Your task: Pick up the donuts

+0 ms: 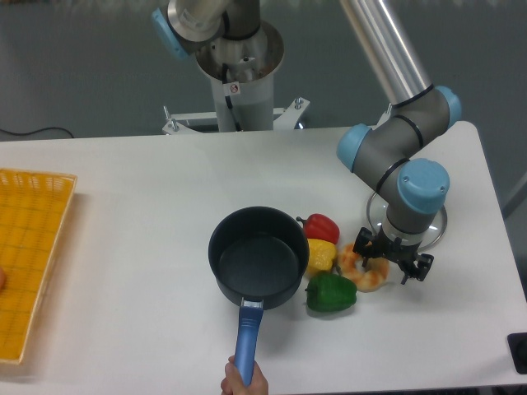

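Note:
The donut, orange-tan with pale icing, lies on the white table right of the green pepper. My gripper hangs low over the donut's right side and is open. One finger stands over the donut's top edge. The other finger is off to the donut's right. Nothing is held between them. The wrist hides part of the donut's right rim.
A red pepper, yellow pepper and green pepper crowd the donut's left. A dark pot with a blue handle is held by a human hand. A glass lid lies behind the wrist. A yellow basket sits far left.

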`<move>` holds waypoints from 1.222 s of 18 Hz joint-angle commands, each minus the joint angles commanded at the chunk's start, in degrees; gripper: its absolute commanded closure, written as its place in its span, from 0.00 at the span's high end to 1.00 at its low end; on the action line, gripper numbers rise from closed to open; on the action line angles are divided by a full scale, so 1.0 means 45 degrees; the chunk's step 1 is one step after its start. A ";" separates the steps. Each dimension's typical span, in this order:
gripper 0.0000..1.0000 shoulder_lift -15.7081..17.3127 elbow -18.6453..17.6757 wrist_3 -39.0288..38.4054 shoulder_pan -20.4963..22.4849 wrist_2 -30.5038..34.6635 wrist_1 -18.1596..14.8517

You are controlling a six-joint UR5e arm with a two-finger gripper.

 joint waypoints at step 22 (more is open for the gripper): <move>0.10 0.0195 -0.0039 0.0059 -0.0020 0.0000 -0.0039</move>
